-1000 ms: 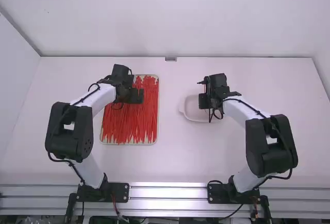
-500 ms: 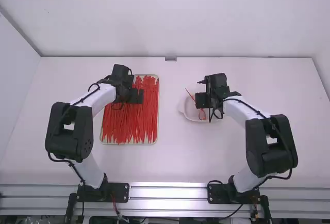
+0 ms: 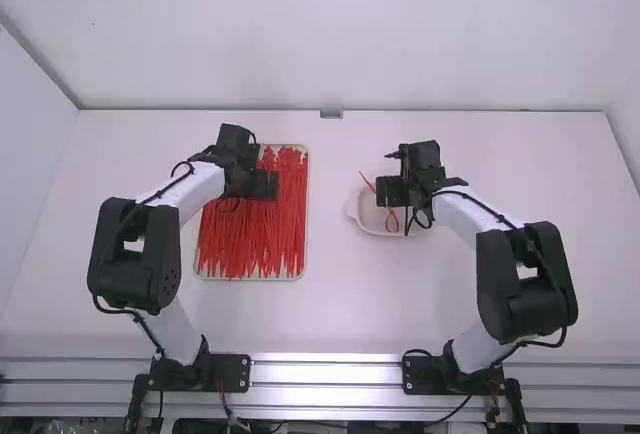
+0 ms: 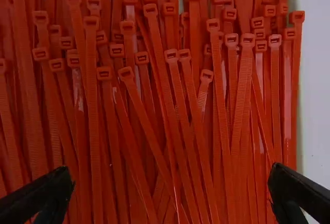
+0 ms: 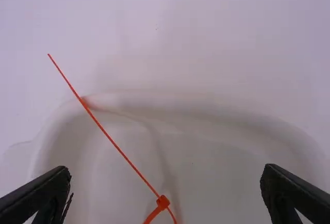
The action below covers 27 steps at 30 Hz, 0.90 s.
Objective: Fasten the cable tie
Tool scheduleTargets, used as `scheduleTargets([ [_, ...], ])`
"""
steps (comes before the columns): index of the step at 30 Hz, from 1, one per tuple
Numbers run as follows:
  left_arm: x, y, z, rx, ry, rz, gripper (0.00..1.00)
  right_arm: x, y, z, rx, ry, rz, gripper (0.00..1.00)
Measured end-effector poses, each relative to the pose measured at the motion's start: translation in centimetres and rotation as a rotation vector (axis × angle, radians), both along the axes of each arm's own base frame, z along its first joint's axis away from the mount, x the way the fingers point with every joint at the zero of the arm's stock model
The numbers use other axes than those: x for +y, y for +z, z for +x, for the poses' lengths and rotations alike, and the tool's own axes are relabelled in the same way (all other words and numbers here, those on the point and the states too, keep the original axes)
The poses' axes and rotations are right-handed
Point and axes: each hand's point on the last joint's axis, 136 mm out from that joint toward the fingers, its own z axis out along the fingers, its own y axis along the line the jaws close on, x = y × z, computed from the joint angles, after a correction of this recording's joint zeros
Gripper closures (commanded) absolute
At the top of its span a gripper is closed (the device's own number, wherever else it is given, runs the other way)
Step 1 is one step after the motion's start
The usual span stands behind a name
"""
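Observation:
Many loose red cable ties (image 3: 262,224) lie heaped on a flat beige tray (image 3: 305,216) at the table's left middle. My left gripper (image 3: 254,186) hangs open just over the heap; the ties (image 4: 170,90) spread below its wide-apart fingers (image 4: 38,198). A fastened red cable tie (image 3: 390,218) lies in the white bowl (image 3: 353,216) right of centre, its thin tail (image 3: 366,181) sticking up over the rim. My right gripper (image 3: 396,194) stands open above the bowl (image 5: 232,131), and the tie (image 5: 111,139) with its small head (image 5: 162,202) rests free between the spread fingers.
The white table (image 3: 480,144) stretches bare to the right of the bowl and along the front. A small grey fitting (image 3: 331,112) sits at the back wall's foot.
The looped tie has come out from under my right gripper and settled into the bowl, while that gripper drew back slightly. The left arm has stayed put.

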Motion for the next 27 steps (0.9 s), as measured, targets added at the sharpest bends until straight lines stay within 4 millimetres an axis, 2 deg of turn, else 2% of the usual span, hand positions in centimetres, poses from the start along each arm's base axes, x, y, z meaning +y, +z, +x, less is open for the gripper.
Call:
scheduleTargets([
  [4,0.0,0.7,0.0,-0.012,0.002,-0.002,0.00,-0.1,0.8,0.1,-0.019,-0.001,0.000,0.02],
  [8,0.0,2.3,0.0,-0.046,0.003,-0.007,0.01,-0.1,3.3,0.0,-0.067,-0.004,0.008,0.02],
  [10,0.0,3.6,-0.1,-0.073,0.003,-0.010,0.01,-0.3,5.2,0.0,-0.112,-0.011,0.009,0.02],
  [14,-0.1,5.7,-0.3,-0.116,0.000,-0.014,0.01,-0.8,7.3,-0.5,-0.148,-0.023,0.002,0.02],
  [23,-0.5,9.5,-2.1,-0.158,-0.017,-0.048,0.01,-1.2,9.9,-2.0,-0.174,-0.033,0.004,0.02],
  [27,-0.5,11.1,-2.7,-0.204,-0.021,-0.059,0.01,-0.6,10.6,-2.5,-0.186,-0.013,0.005,0.02],
])
